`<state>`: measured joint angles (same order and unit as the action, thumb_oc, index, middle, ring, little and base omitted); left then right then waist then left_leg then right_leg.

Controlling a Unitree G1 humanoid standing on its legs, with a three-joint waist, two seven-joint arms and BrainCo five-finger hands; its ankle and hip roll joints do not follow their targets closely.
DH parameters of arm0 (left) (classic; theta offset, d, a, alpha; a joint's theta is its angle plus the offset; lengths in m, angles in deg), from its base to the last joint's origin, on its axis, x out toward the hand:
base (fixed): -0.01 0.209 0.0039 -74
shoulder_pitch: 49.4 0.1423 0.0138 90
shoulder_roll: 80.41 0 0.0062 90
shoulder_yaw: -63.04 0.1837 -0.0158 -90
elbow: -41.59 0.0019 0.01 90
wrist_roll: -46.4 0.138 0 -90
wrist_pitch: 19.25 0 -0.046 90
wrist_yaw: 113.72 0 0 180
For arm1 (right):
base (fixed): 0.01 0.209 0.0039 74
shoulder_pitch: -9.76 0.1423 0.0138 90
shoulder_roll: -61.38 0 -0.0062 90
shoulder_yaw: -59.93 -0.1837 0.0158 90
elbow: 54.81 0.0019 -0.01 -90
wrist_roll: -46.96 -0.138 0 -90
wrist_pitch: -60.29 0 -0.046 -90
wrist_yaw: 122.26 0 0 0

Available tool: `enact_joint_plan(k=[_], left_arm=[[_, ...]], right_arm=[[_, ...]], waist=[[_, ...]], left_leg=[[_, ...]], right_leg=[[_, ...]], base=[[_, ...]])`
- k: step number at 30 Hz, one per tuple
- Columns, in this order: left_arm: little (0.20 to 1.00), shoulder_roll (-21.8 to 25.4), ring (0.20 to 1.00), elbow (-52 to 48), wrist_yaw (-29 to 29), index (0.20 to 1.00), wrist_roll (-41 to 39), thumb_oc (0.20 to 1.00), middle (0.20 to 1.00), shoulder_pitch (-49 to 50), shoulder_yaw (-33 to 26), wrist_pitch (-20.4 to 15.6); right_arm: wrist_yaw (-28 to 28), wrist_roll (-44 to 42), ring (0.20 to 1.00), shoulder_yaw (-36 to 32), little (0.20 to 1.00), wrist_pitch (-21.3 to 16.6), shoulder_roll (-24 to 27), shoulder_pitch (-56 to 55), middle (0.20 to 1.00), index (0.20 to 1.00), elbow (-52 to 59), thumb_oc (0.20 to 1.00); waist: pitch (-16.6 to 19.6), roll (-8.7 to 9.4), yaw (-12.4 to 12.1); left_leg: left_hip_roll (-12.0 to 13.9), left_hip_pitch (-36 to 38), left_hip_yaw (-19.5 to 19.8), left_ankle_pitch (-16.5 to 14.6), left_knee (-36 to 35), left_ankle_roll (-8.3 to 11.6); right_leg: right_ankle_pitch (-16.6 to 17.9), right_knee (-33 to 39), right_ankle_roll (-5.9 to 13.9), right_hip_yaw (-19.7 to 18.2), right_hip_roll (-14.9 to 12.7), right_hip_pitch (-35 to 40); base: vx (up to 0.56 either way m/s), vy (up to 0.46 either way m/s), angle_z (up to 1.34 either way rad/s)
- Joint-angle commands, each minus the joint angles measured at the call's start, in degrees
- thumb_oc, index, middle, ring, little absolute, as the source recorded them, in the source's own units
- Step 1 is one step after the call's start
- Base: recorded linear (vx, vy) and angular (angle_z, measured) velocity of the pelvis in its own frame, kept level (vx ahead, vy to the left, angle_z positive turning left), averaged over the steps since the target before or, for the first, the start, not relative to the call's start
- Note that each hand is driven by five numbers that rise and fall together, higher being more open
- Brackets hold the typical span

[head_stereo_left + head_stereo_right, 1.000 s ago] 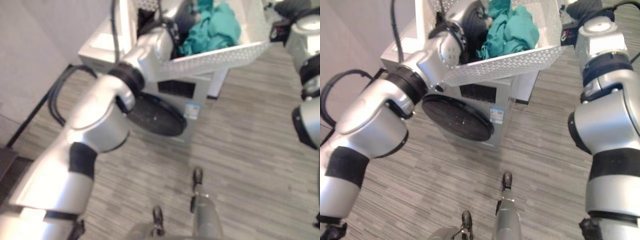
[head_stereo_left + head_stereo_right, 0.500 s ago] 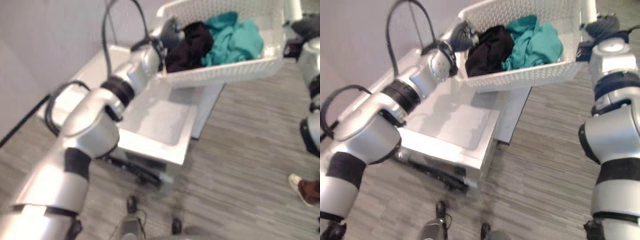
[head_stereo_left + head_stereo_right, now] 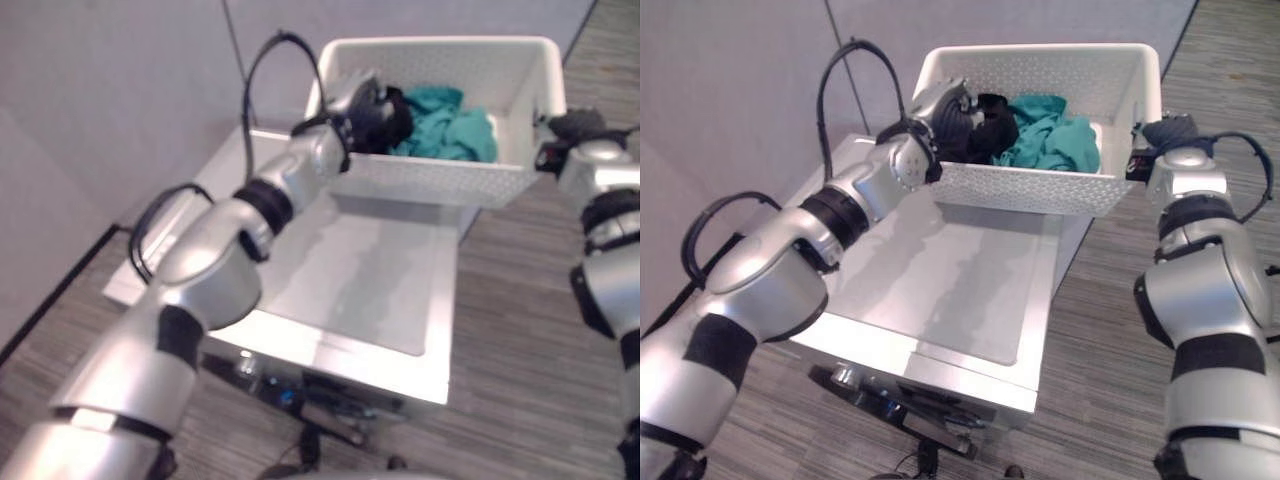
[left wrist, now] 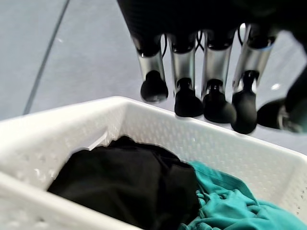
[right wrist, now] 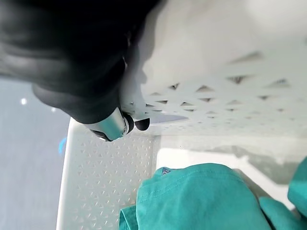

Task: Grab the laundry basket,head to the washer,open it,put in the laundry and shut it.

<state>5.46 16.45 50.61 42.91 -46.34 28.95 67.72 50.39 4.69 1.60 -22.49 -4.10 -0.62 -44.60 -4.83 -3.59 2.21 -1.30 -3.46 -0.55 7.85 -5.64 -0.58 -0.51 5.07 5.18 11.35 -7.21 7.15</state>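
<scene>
Laundry basket (image 3: 1040, 185) held above the washer (image 3: 940, 290), top centre of frame.
Left hand (image 3: 365, 100) is over the basket, off the rim; right hand (image 3: 1168, 132) grips its rim, fingers curled; black garment (image 4: 129, 184) and teal clothes (image 3: 1055, 140) inside.

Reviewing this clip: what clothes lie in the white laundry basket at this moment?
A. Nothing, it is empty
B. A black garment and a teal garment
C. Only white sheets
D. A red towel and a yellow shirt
B: inside the white laundry basket a black garment lies on the side of the left hand, with a teal garment beside it toward the right hand.
</scene>
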Motion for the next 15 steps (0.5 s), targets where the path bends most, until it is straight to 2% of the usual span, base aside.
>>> enact_joint_plan(k=[1, 9, 15], left_arm=[[0.2, 1.04, 0.2, 5.58, -1.38, 0.2, 0.58, 0.2, 0.2, -6.71, -0.31, -0.88], [0.2, -1.27, 0.2, 6.09, -1.59, 0.2, 1.07, 0.2, 0.2, -7.93, -0.03, -0.53], [0.2, -1.71, 0.2, 6.17, -2.01, 0.2, 1.3, 0.2, 0.2, -6.97, 0.04, 0.31]], right_arm=[[0.96, -3.68, 0.2, -1.58, 0.2, -7.05, -0.1, 6.64, 0.2, 0.2, 0.87, 0.2], [0.69, -5.83, 0.2, -4.48, 0.2, -7.42, -10.1, 4.54, 0.2, 0.2, 0.87, 0.2], [-0.28, -8.48, 0.2, -5.91, 0.2, -6.36, -14.31, 3.24, 0.2, 0.2, 0.43, 0.2]], waist=[[1.7, 1.21, -4.75], [-0.35, 2.65, -7.99], [-0.26, 3.27, -9.01]], left_leg=[[7.74, 3.98, -2.81, -6.43, 4.69, 5.83], [8.05, 0.96, -1.29, -6.52, 6.38, 5.53], [7.57, 0.04, -0.32, -6.96, 7.7, 5.36]], right_leg=[[-0.06, -5.79, 4.97, -1.12, -2.68, -5.03], [0.43, -5.89, 5.18, 0.5, -2.64, -6.48], [0.19, -7.12, 4.99, 1.58, -3.21, -6.33]], base=[[0.0, 0.023, 0.11], [-0.04, 0.018, 0.12], [0.01, 0.03, 0.18]])
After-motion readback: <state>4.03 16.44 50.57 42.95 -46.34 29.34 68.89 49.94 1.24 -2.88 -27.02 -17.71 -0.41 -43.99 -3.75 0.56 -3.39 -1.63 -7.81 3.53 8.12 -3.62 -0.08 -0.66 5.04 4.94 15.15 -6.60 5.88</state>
